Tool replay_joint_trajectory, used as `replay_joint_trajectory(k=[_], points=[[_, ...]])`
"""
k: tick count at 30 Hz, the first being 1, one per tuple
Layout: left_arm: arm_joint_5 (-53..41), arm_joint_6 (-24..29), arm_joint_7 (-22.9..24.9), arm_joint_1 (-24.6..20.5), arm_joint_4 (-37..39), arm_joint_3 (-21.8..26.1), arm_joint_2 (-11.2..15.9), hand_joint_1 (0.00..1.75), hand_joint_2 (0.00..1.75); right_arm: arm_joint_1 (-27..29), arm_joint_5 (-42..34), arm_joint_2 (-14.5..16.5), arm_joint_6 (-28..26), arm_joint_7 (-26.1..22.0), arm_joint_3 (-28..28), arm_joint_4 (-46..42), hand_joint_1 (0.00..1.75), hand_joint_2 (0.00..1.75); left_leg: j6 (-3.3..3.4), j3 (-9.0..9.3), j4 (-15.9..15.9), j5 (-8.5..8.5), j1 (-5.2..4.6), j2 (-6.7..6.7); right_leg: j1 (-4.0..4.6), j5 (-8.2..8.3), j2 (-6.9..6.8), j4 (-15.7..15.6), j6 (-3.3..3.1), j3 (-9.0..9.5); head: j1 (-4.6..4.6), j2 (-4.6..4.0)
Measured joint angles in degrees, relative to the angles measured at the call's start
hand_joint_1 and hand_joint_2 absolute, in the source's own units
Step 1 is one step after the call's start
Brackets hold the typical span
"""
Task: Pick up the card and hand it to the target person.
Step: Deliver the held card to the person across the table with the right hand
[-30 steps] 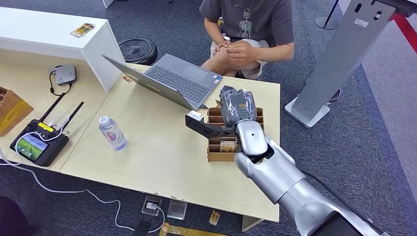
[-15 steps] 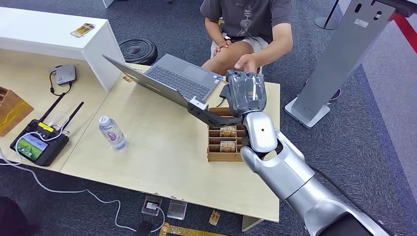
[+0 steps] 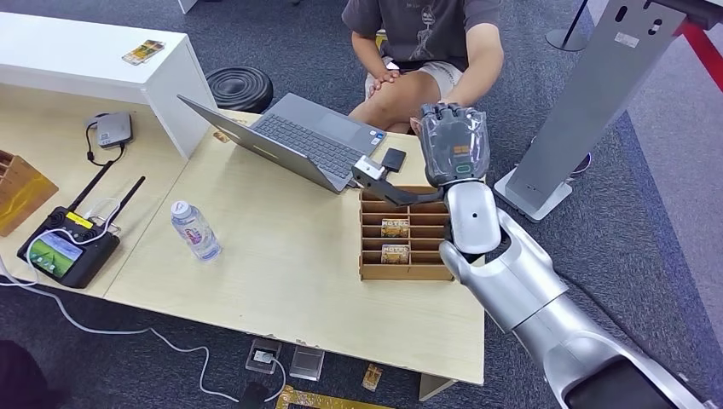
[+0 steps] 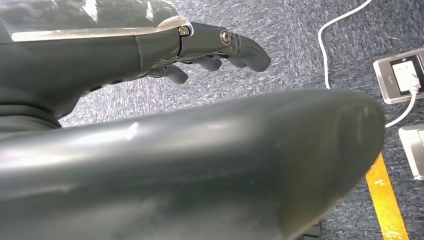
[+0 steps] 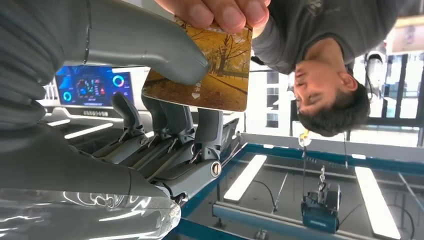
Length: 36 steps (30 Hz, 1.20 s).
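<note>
One card [image 5: 210, 70] between fingers [image 5: 150, 47]

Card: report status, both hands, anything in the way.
Right robot hand raised toward person, pinching card. Person's fingers already on card's far edge. Left robot hand hangs empty over floor. Nothing in the way.

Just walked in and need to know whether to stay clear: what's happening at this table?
The robot's right hand is raised past the table's far edge toward a seated person, holding a card with an autumn-tree picture between thumb and fingers. The person's fingers are already on the card's other end, so the handover is under way. The wooden card rack sits on the table. The left hand hangs over the floor, holding nothing.
</note>
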Motion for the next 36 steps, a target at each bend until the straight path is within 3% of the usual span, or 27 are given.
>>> replay_joint_trajectory(k=[1, 5, 12, 18, 28, 36], points=[[0.0, 0.0, 0.0, 0.0, 0.0, 0.0, 0.0, 0.00, 0.00, -0.1, 0.1, 0.0, 0.4, -0.1, 0.0, 0.6, 1.35, 1.75, 0.00, 0.00, 0.0, 0.00, 0.00, 0.00, 0.00, 0.00, 0.00, 0.0, 0.00, 0.00, -0.01, 0.00], [0.0, 0.0, 0.0, 0.0, 0.0, 0.0, 0.0, 0.00, 0.00, -0.5, 0.6, 0.0, 1.7, -0.1, 0.0, 3.4, 0.03, 1.75, 0.00, -0.01, 0.0, 0.00, 0.00, 0.00, 0.00, 0.00, -0.01, 0.0, 0.00, 0.00, 0.00, 0.00], [0.0, 0.0, -0.2, 0.0, 0.0, 0.0, 0.0, 0.00, 0.00, -0.6, -0.8, 0.2, 3.3, -0.2, 0.1, 6.5, 0.00, 1.75, 0.00, -0.03, 0.0, 0.00, 0.00, -0.01, 0.00, 0.00, -0.01, 0.0, 0.00, -0.01, 0.02, 0.00], [0.0, -0.1, -0.2, 0.0, 0.0, 0.0, 0.0, 0.00, 0.00, -0.3, -6.1, 0.6, -1.1, -2.0, -0.2, 7.4, 0.00, 1.75, 0.00, -0.02, 0.0, 0.00, 0.00, 0.00, 0.00, 0.00, -0.01, 0.0, 0.00, -0.01, -0.03, 0.00], [0.3, 0.3, 0.1, 0.0, 0.3, 0.0, 0.0, 0.00, 0.00, 7.0, -35.7, 1.7, -14.5, -17.1, -4.4, 3.8, 0.00, 1.75, 0.00, -0.01, 0.0, 0.00, 0.00, 0.00, 0.00, 0.00, -0.01, 0.0, 0.00, 0.00, 0.02, 0.00], [0.8, 0.5, -0.1, 0.0, 0.4, 0.1, 0.0, 0.00, 0.00, 17.7, -61.6, 2.0, -16.1, -30.5, -5.4, -3.5, 0.00, 1.75, 0.00, -0.02, 0.0, 0.00, 0.00, -0.01, 0.00, -0.01, -0.01, 0.0, 0.00, -0.01, -0.02, 0.00]])
